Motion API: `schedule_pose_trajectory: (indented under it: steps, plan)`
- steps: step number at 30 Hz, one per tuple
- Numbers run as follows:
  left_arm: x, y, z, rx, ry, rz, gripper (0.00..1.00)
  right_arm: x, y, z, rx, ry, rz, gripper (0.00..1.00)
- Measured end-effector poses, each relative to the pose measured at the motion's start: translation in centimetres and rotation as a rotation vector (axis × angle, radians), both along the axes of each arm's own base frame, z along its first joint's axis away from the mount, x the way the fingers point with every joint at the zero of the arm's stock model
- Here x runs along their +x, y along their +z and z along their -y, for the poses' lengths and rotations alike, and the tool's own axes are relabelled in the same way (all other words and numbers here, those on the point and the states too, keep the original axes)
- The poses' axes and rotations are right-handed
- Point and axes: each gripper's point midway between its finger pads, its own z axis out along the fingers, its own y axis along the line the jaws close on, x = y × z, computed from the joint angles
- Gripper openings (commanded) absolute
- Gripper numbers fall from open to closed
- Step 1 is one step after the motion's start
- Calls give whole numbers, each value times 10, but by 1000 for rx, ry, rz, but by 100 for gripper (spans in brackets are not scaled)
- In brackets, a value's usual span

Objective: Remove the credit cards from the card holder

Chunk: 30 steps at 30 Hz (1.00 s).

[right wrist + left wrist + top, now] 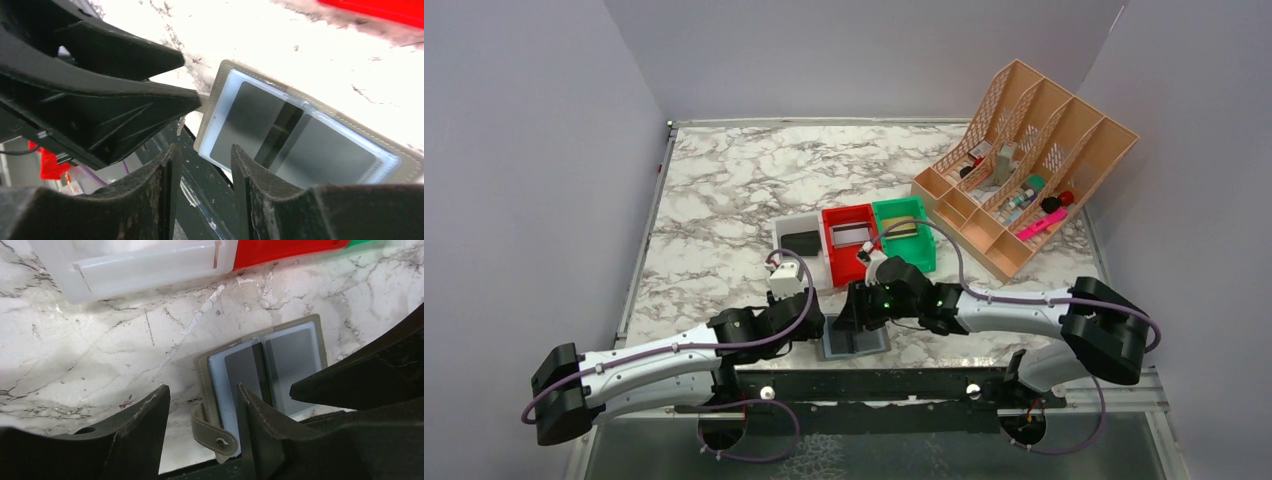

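BENCH, NEAR EDGE: My left end effector point(202, 387) and right end effector point(205, 147) hover with fingers apart, gripping nothing, close over the card holder point(280, 335). It lies opened flat on the veined marble bench point(100, 350). Its grey fabric cover frames two glossy pale-blue sleeves that apparently hold dark, rigid credit cards point(292, 365), so I judge the extraction unfinished. Farther off, a flat black card point(802, 242) lies in the white plastic bin point(789, 228), beside red point(831, 255) and green point(921, 255) bins.
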Motion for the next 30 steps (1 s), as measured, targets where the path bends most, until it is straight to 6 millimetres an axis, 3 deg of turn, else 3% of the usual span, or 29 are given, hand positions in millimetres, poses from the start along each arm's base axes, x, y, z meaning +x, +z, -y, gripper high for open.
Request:
schedule_pose_trajectory:
  steps: [6,10,12,14,17,18,20,24,26,30]
  plan:
    - [2,16,-4,-22,10,30,63,25,25,11,-41,-122,100,59]
    - [3,25,-3,-26,-12,49,66,46,61,21,42,-244,201,56]
    - [3,29,-1,-26,-30,59,67,50,65,31,107,-317,212,59]
    - [3,30,2,-25,-48,61,68,49,51,43,123,-371,187,67]
    - [1,25,6,-7,-77,50,69,39,9,65,70,-397,147,63]
    - [0,22,7,2,-88,42,69,36,2,69,56,-394,142,56]
    - [-1,18,11,14,-105,29,68,35,0,69,56,-389,138,50]
    - [-2,7,15,47,-128,4,65,33,13,58,106,-371,110,47]
    - [-2,1,16,67,-133,-6,64,26,11,52,132,-337,81,45]
    - [-2,-8,17,99,-139,-21,59,4,-26,47,106,-243,-8,41]
